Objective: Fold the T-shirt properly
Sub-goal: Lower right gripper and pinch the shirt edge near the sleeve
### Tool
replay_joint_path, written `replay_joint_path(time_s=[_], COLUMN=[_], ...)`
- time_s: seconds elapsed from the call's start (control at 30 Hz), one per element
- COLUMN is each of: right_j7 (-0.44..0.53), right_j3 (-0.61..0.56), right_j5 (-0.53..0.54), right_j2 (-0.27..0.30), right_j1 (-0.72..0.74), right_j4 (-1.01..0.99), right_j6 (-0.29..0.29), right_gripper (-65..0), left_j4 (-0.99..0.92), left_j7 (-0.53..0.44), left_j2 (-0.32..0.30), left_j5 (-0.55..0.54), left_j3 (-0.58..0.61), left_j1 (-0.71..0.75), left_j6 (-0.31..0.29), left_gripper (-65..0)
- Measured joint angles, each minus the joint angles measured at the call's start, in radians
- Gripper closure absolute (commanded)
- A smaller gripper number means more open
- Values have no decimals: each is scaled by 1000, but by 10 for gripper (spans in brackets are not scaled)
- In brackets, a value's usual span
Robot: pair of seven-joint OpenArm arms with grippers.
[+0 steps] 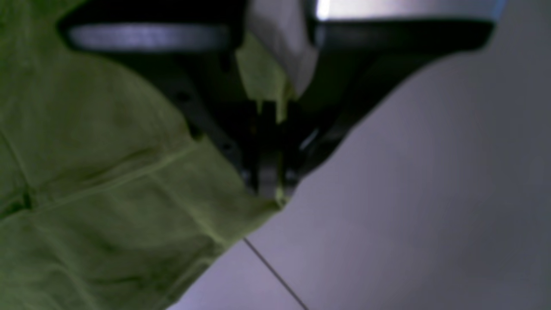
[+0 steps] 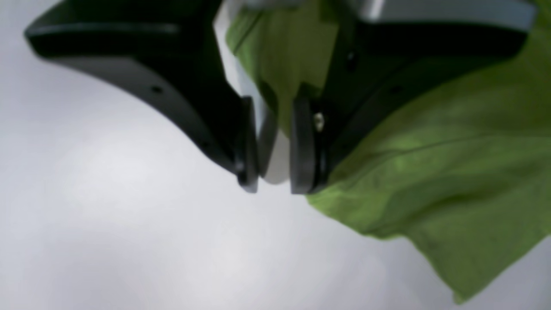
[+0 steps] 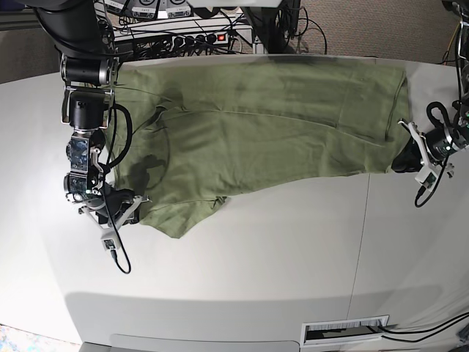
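Note:
The olive-green T-shirt (image 3: pixel 256 132) lies spread across the far half of the white table (image 3: pixel 256 264), with its lower left corner bunched. My left gripper (image 1: pixel 275 191) is shut on the shirt's edge (image 1: pixel 107 193) well above the table; in the base view it (image 3: pixel 401 163) is at the shirt's right edge. My right gripper (image 2: pixel 274 181) has its jaws a little apart, with white table showing between the tips and shirt fabric (image 2: pixel 430 172) between the fingers higher up. In the base view it (image 3: pixel 126 207) sits at the shirt's lower left corner.
Cables and a power strip (image 3: pixel 198 33) lie behind the table's far edge. A thin seam (image 3: pixel 363 242) runs down the table at the right. A barcode label (image 3: pixel 344 330) is at the front edge. Loose wrist cables (image 3: pixel 117 253) hang by both grippers.

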Motion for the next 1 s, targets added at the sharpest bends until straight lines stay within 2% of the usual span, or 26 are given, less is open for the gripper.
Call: replay_joint_path(time_s=[0.07, 0.27, 0.5, 0.63, 0.83, 1.0], right_j7=[-1, -47, -291, -323, -439, -425], right_j3=[0, 0, -6, -7, -7, -7], right_j5=[0, 9, 114, 138, 217, 218], right_j2=[-2, -2, -11, -11, -12, 2], right_j1=[0, 0, -32, -26, -30, -30], right_j4=[0, 21, 194, 293, 375, 420], right_j6=[0, 0, 17, 16, 16, 16], right_gripper=[0, 0, 0, 0, 0, 0], left_j4=[0, 0, 0, 0, 0, 0], left_j7=[0, 0, 0, 0, 0, 0], left_j2=[0, 0, 0, 0, 0, 0], left_j5=[0, 0, 0, 0, 0, 0], left_j3=[0, 0, 0, 0, 0, 0], left_j1=[0, 0, 0, 0, 0, 0], left_j6=[0, 0, 0, 0, 0, 0], left_gripper=[0, 0, 0, 0, 0, 0])
